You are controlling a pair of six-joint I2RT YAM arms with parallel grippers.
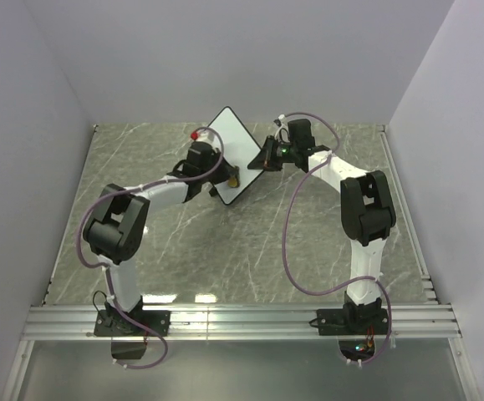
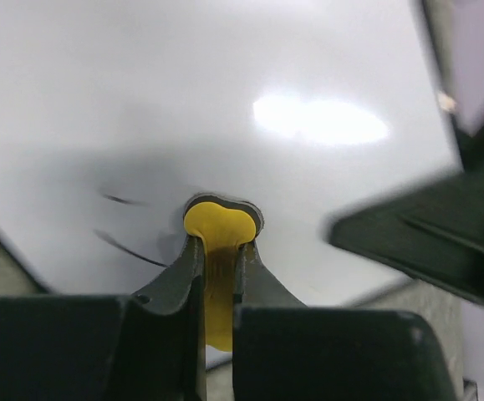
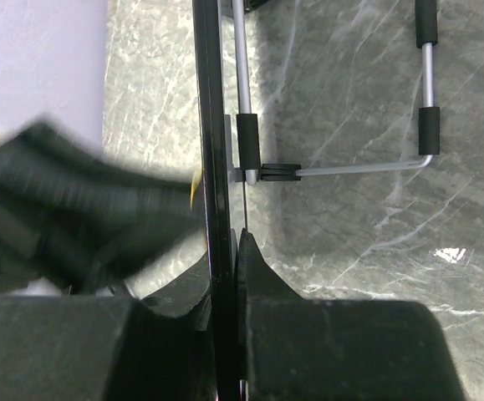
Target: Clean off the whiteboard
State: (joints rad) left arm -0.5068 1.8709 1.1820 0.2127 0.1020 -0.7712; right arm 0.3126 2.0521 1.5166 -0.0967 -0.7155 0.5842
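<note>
The whiteboard [image 1: 235,149] stands tilted on the marble table, held up on edge. My left gripper [image 2: 219,244] is shut on a small yellow eraser [image 2: 218,225], whose tip presses against the whiteboard [image 2: 225,83]. Thin black pen strokes [image 2: 129,248] remain just left of the eraser. My right gripper [image 3: 226,244] is shut on the whiteboard's black rim [image 3: 211,125], seen edge-on. In the top view the right gripper [image 1: 267,156] clamps the board's right edge and the left gripper [image 1: 225,178] is at its lower front face.
A bent wire stand [image 3: 342,170] with black sleeves lies behind the board on the marble table [image 1: 225,242]. A small red part [image 1: 196,133] shows on top of my left gripper. White walls enclose the table on three sides.
</note>
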